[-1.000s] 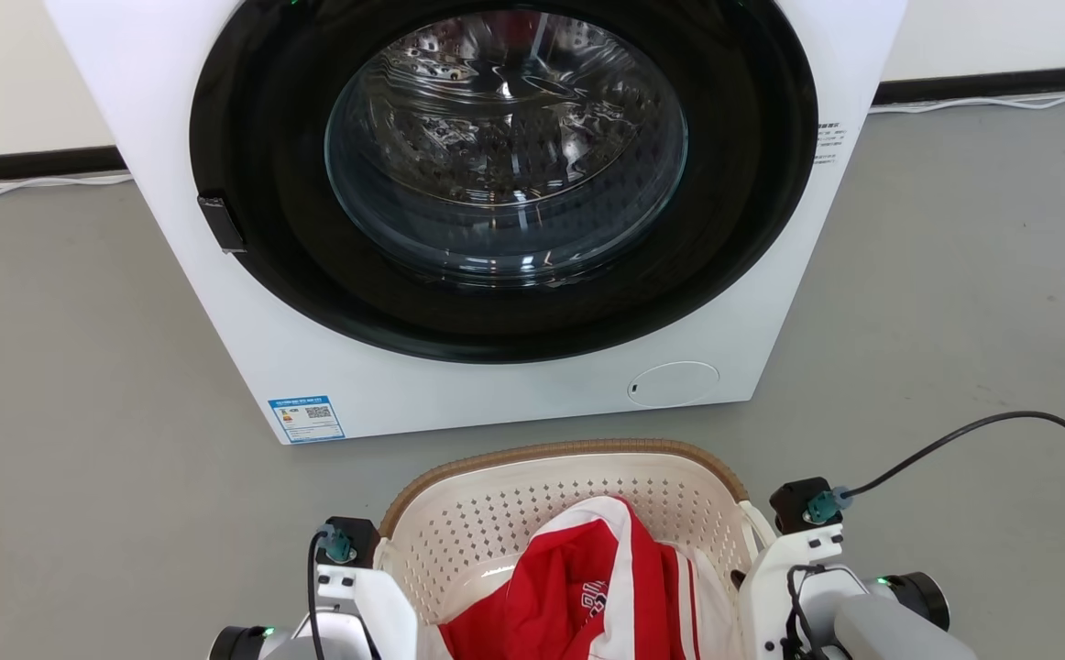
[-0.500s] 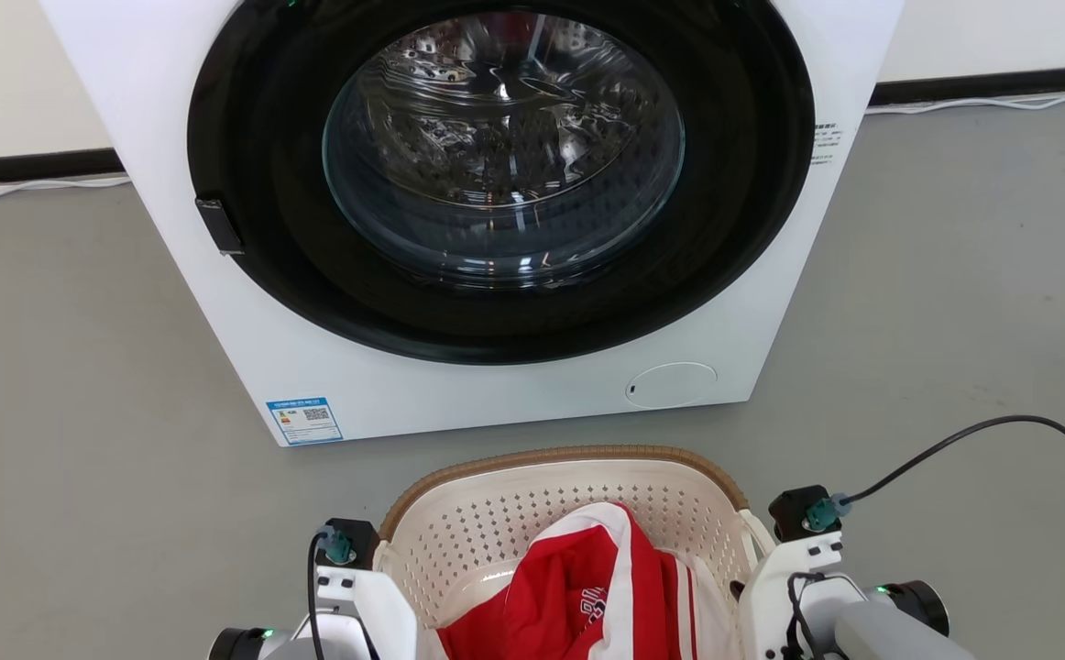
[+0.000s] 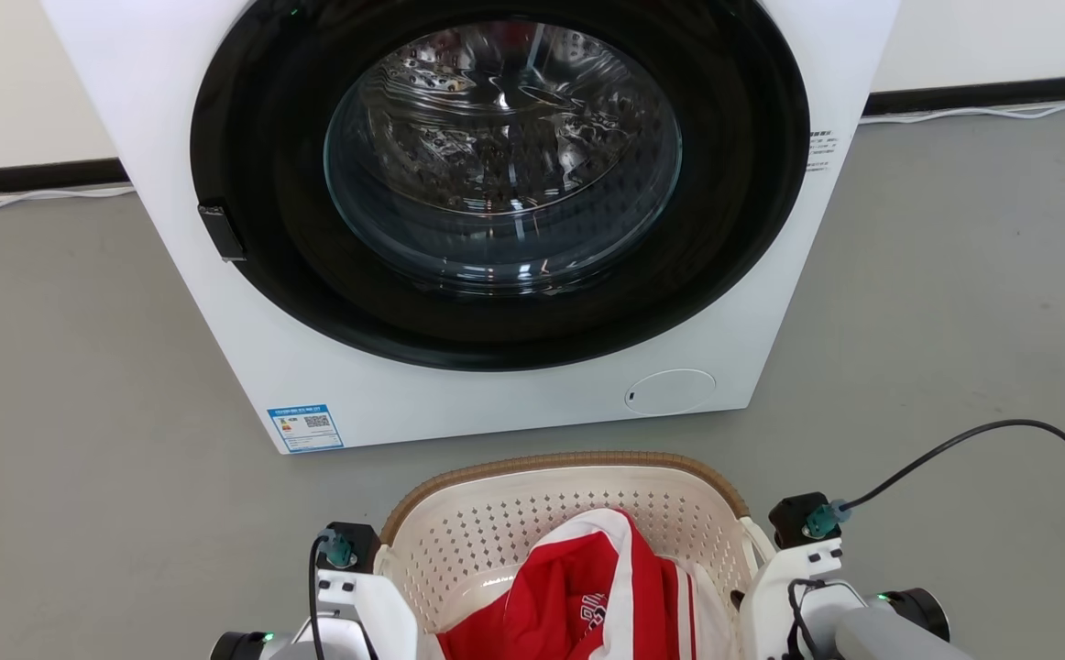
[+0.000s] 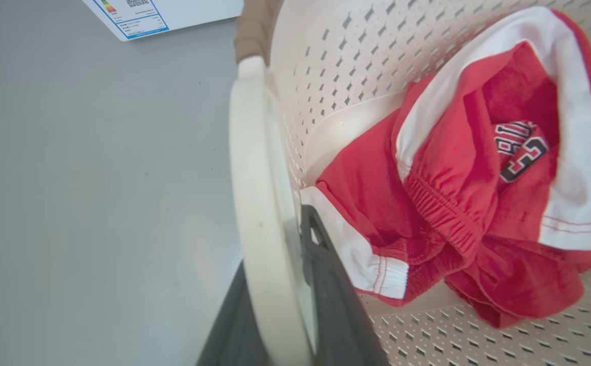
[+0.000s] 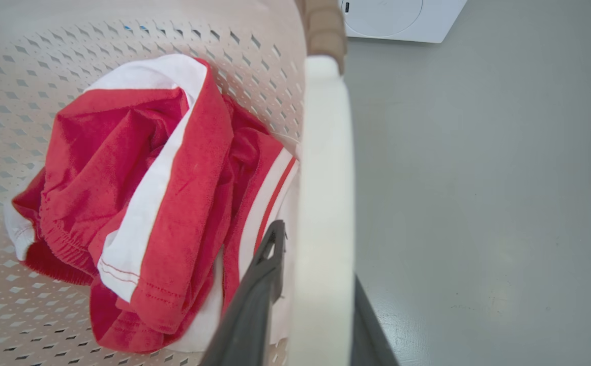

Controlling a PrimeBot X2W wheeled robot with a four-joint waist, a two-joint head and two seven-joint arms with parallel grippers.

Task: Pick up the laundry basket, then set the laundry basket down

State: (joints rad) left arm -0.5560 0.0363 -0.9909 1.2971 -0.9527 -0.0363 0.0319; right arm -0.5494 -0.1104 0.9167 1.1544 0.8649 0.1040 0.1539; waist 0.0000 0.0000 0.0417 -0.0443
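The laundry basket point(image 3: 532, 518), cream with perforated walls and a brown woven rim, stands low in the head view in front of the washing machine. It holds a red and white garment point(image 3: 587, 591). My left gripper point(image 4: 277, 244) is shut on the basket's left white loop handle point(image 4: 255, 168), one dark finger inside the basket and one outside. My right gripper point(image 5: 321, 249) is shut the same way on the right loop handle point(image 5: 326, 152). Whether the basket's bottom touches the grey floor is hidden.
A white front-loading washing machine point(image 3: 496, 408) with its round door point(image 3: 505, 156) shut stands just beyond the basket. A black cable point(image 3: 1000, 429) loops from my right wrist over the floor. A thin white cable point(image 3: 28, 194) runs along the wall's dark baseboard.
The whole head picture has shifted slightly downward, so the camera moved. Basket, garment and both grippers keep the same places relative to each other.
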